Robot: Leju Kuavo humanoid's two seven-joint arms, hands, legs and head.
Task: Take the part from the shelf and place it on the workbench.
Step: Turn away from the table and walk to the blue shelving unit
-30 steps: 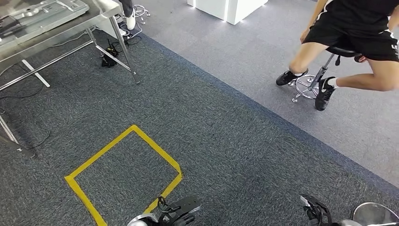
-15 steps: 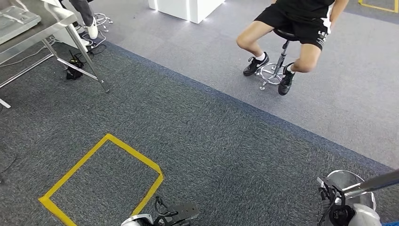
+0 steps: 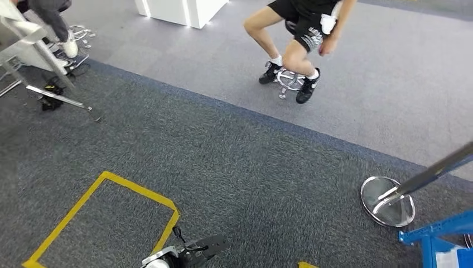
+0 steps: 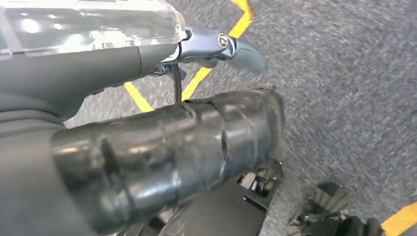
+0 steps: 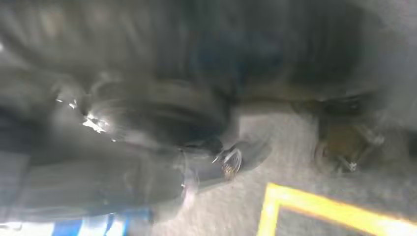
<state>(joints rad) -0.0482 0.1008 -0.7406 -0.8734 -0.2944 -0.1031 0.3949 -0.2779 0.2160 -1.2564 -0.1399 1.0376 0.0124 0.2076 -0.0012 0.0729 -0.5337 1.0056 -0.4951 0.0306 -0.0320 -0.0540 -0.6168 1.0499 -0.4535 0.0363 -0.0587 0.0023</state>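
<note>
Left hand (image 3: 189, 251) low over dark carpet (image 3: 234, 167), beside yellow tape square (image 3: 100, 218); fingers hold nothing visible, open or closed cannot tell; right hand (image 5: 147, 147) too blurred to judge fingers or load; part not seen anywhere; blue frame (image 3: 440, 234), perhaps shelf, at right edge; table leg (image 3: 39, 50) far left, perhaps worktop; person on stool (image 3: 290, 78) well apart; judgement: early stage, pickup, carry and placing all left.
</note>
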